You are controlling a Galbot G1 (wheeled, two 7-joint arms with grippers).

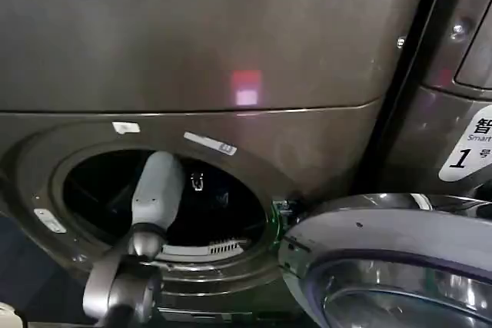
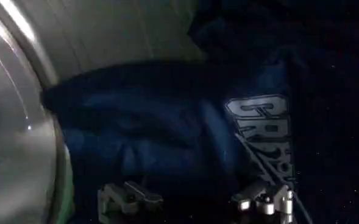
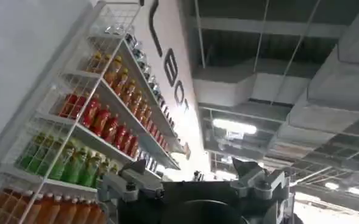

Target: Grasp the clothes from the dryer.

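The dryer (image 1: 231, 44) is a bronze-grey front-loader whose round porthole (image 1: 165, 201) stands open. My left arm (image 1: 157, 190) reaches through the porthole into the dark drum. Inside, the clothes (image 2: 161, 128) are a dark navy bundle with white lettering (image 2: 264, 131), lying against the ribbed metal drum wall (image 2: 106, 30). My left gripper (image 2: 194, 201) is open just over the bundle, its fingers (image 2: 127, 198) spread wide on either side of the fabric. My right gripper (image 3: 191, 179) is open and holds nothing, pointing up at the ceiling, away from the dryer.
The grey-rimmed glass door (image 1: 392, 259) hangs open at the lower right, close to the porthole. A neighbouring panel carries a white "1" sticker (image 1: 465, 147). A small red light (image 1: 246, 86) glows on the front. Shelves of bottles (image 3: 100, 122) stand behind the right arm.
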